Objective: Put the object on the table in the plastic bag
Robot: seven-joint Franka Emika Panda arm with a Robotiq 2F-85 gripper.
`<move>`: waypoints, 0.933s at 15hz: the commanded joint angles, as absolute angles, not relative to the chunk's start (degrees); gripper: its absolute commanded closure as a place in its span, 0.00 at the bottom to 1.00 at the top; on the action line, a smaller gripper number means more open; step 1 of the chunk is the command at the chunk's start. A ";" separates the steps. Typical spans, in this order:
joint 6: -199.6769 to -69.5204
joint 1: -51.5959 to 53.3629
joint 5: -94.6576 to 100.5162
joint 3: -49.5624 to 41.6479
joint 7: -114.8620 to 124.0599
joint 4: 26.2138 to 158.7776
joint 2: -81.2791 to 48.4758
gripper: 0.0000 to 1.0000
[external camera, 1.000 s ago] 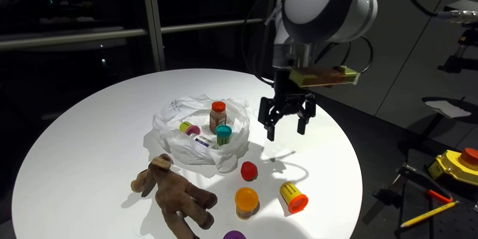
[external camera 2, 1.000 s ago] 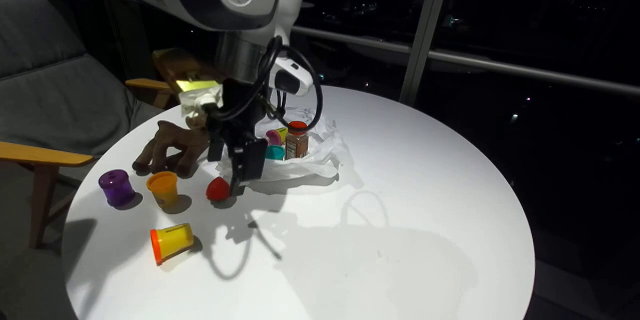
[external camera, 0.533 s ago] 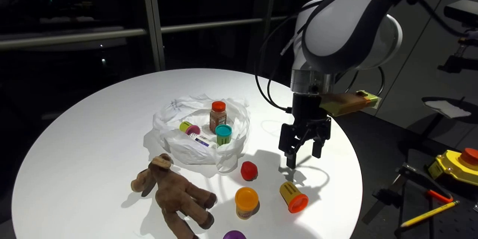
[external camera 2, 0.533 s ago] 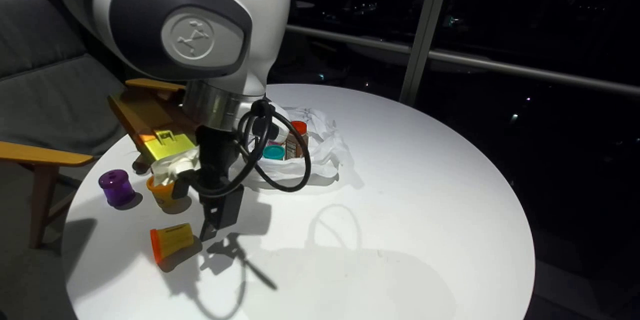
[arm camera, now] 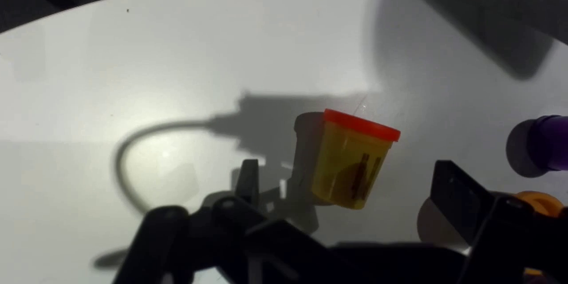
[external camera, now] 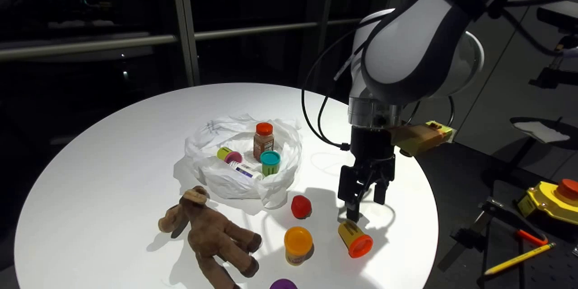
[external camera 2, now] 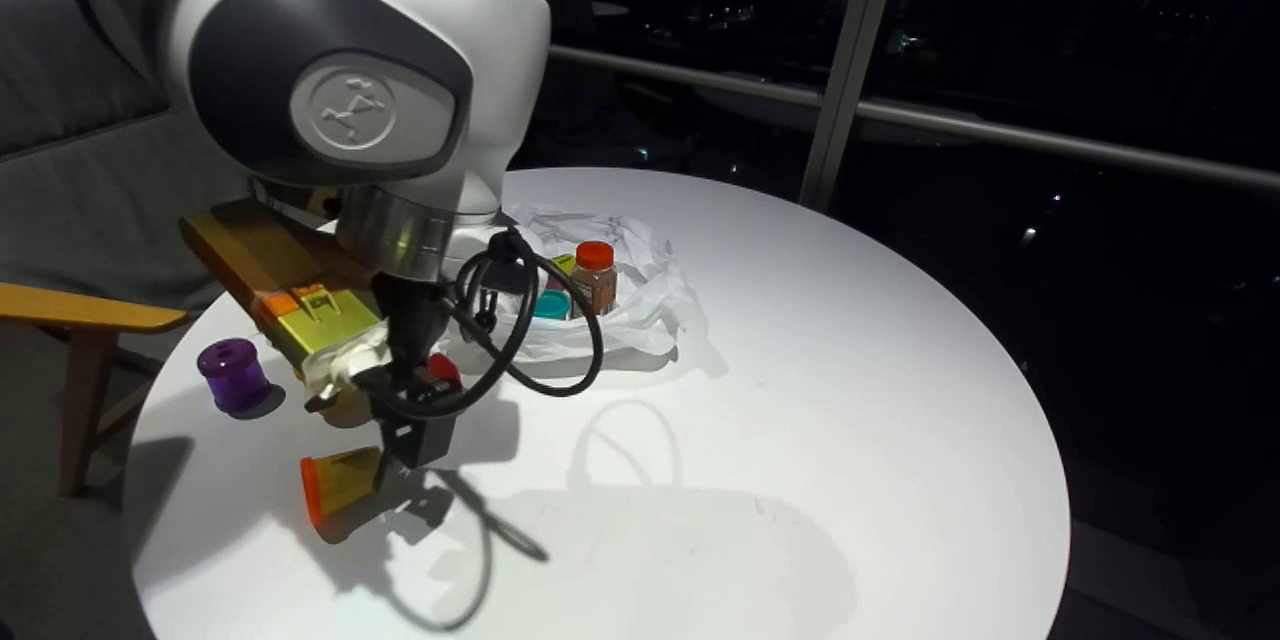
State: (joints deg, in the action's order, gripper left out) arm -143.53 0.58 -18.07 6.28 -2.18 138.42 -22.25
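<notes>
Hovering low over the table (external camera: 104, 171), the end effector (external camera: 366, 207) has its fingers spread wide. The yellow tub (arm camera: 344, 173) lies on its side right by the fingertips, showing between them in the wrist view, red lid (arm camera: 362, 125) pointing away; whether they touch I cannot tell. The plastic bag (external camera: 226, 186) sits well apart.

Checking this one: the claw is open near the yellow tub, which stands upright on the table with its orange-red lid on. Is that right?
Not quite: the yellow tub lies on its side on the table, not upright, as seen in both exterior views. The claw is open near it, and the orange-red lid is on.
</notes>
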 commanded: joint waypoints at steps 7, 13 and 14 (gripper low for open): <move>-155.12 1.44 -20.46 10.17 -0.80 138.77 -28.42 0.00; -162.31 2.55 -18.67 9.81 1.73 139.21 -31.31 0.34; -163.52 2.79 -18.42 9.67 2.22 139.48 -31.39 0.41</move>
State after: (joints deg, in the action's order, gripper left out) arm -159.51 1.57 -19.62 10.00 -0.43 138.48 -31.29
